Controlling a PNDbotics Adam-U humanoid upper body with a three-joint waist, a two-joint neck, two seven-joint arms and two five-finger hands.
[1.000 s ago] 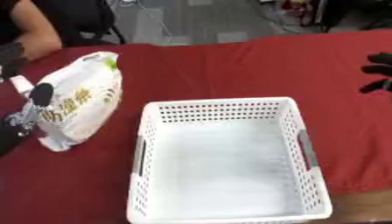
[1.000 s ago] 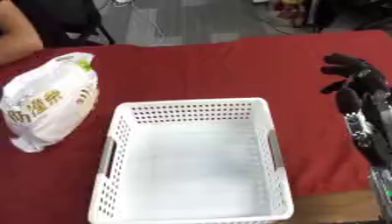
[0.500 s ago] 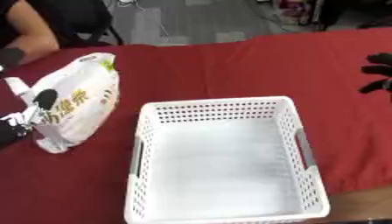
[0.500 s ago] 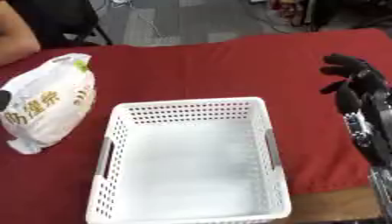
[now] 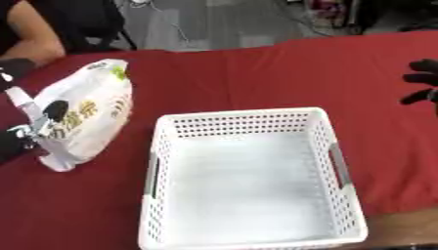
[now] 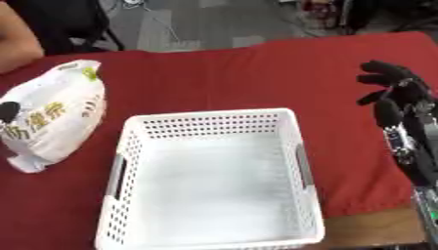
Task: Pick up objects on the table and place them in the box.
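Note:
A white bag [image 5: 90, 114] with yellow lettering and a green mark lies on the red tablecloth, left of the white perforated basket [image 5: 242, 117]. My left hand [image 5: 32, 128] comes in at the left edge. Its thumb [image 5: 54, 109] lies on the bag's face and its fingers [image 5: 13, 68] run along the bag's left side, so the bag is pinched between them. The basket holds nothing. My right hand [image 6: 395, 93] hovers over the cloth to the right of the basket, fingers spread and holding nothing.
A person's bare arm [image 5: 34, 46] rests at the table's far left corner, near the bag's top. The red cloth [image 5: 256, 73] ends at the near right, where bare wood [image 6: 376, 229] shows. Grey floor lies beyond the far edge.
The whole picture has shifted slightly. The left hand's thumb stays on the bag, which has hardly moved. The right hand keeps its place.

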